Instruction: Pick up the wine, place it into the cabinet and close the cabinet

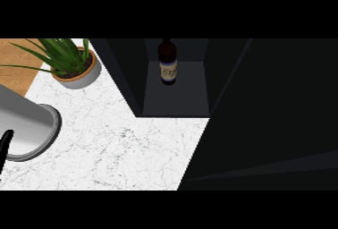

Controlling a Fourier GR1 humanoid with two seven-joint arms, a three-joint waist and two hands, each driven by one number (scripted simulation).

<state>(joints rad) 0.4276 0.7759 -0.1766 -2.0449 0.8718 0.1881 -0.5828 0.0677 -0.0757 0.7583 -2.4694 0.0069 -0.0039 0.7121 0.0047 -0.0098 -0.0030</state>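
One black sliver of the left hand (6, 144) shows at the frame's left edge, too little to tell whether it is released or clenched. The wine (167, 62) stands upright well apart, upper centre, inside the dark cabinet (175, 100).

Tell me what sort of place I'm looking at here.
Most likely a home kitchen: a white marble counter, a dark open cabinet with a wine bottle standing inside, and a potted plant at the counter's far left corner.
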